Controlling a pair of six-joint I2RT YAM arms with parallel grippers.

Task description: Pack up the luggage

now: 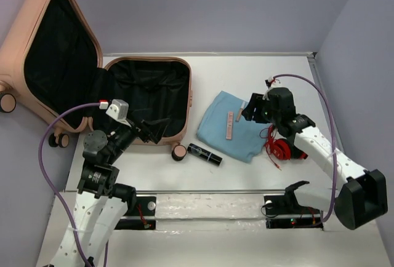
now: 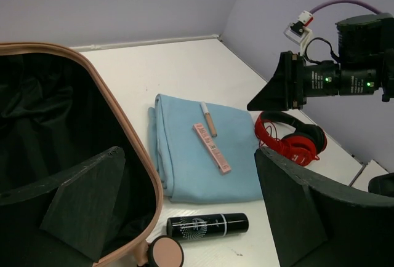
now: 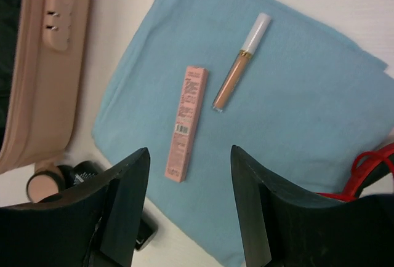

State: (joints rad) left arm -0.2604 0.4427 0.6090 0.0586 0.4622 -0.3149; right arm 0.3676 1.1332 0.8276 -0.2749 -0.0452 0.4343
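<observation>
The luggage (image 1: 148, 95) is a peach-pink suitcase lying open at the back left, lid propped up, black lining showing; its rim shows in the left wrist view (image 2: 132, 138). A folded blue cloth (image 1: 246, 144) lies to its right with a slim pink box (image 1: 229, 125) and a tan tube (image 1: 239, 115) on top. My left gripper (image 1: 151, 130) is open and empty over the suitcase's near right corner. My right gripper (image 1: 253, 108) is open and empty above the cloth (image 3: 308, 107), with the pink box (image 3: 188, 119) just ahead of its fingertips.
A black bottle (image 1: 205, 154) and a round compact (image 1: 179, 152) lie in front of the suitcase. Red headphones (image 1: 283, 147) lie right of the cloth, beside the right arm. Purple walls close in the table's back and right sides.
</observation>
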